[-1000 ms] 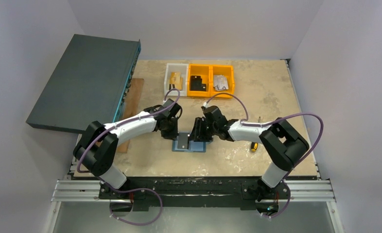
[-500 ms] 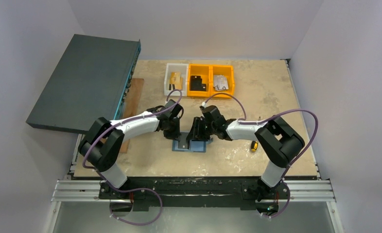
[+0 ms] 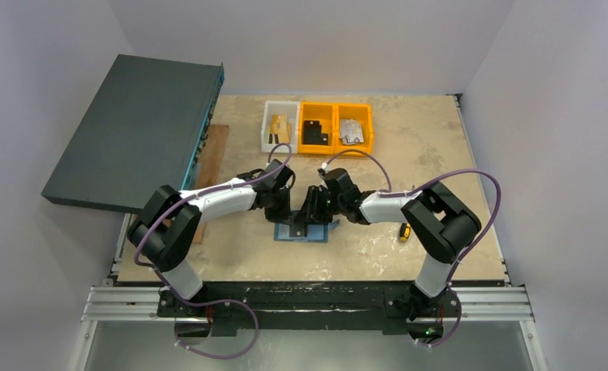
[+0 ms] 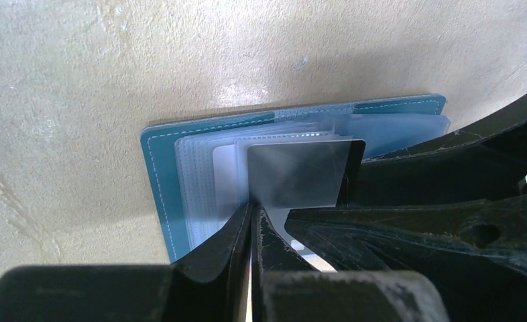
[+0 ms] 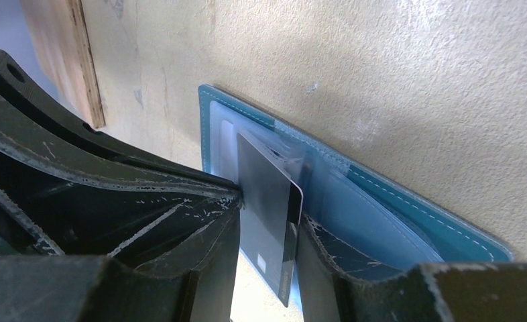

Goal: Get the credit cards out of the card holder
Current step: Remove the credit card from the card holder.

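Observation:
The teal-blue card holder [image 3: 314,233] lies open on the table, its clear pockets fanned out in the left wrist view [image 4: 159,171]. A silvery-grey credit card [image 4: 301,171] stands up out of the pockets. My left gripper [image 4: 252,206] is shut on the card's near edge. In the top view it [image 3: 281,213] is at the holder's left half. My right gripper [image 5: 271,221] is open and straddles the same card [image 5: 266,201]. One of its fingers [image 5: 324,258] rests on the holder's right half [image 5: 381,215]. In the top view it [image 3: 307,218] is over the holder's middle. No gold-tan card shows.
A white bin [image 3: 279,126] and two yellow bins [image 3: 336,128] stand at the back. A large dark teal flat box [image 3: 134,131] leans at the left, with a wooden board [image 3: 210,166] beside it. A yellow-handled tool [image 3: 404,232] lies right of the holder.
Both grippers have closed in over the card holder. The left arm has shifted right, and the grey card that lay visible on the left half is now nearer the holder's middle, still partly visible from above.

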Tool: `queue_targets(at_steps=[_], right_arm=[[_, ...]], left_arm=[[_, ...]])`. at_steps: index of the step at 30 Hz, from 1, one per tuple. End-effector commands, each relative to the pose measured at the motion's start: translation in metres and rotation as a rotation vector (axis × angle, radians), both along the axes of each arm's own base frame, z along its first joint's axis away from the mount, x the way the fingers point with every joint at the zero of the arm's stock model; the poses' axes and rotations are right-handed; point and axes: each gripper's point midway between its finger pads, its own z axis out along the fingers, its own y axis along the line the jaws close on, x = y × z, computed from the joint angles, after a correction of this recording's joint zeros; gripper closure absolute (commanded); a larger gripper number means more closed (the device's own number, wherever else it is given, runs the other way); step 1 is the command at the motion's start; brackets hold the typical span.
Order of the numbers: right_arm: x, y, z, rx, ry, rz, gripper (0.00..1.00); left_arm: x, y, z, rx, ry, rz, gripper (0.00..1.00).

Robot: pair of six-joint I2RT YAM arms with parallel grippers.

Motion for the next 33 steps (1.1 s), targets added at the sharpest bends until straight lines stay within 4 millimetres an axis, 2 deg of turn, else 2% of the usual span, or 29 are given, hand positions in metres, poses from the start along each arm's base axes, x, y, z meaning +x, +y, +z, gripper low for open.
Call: queue_targets(at_steps=[1,10,19,25,30,33], right_arm=[[-0.005,-0.002,-0.002,0.035,0.012,0.005,0.65],[-0.001,-0.023,0.011,0.155,0.007,-0.027,0.65],[-0.005,-0.024,0.023,0.330,0.028,-0.031,0.65],[-0.008,-0.023,0.020,0.355,0.048,-0.032,0.76],[-0.008,-0.024,0.013,0.344,0.059,-0.039,0.78],[-0.008,-0.025,0.012,0.338,0.061,-0.044,0.83]], left_arm=[[-0.010,0.005,-0.020,0.046,0.060,0.032,0.98],[-0.016,0.019,-0.037,0.073,0.121,0.082,1.00],[-0.018,0.021,-0.039,0.073,0.134,0.087,1.00],[-0.018,0.020,-0.037,0.068,0.133,0.085,1.00],[-0.017,0.020,-0.036,0.069,0.131,0.083,1.00],[-0.017,0.020,-0.036,0.071,0.131,0.082,1.00]])
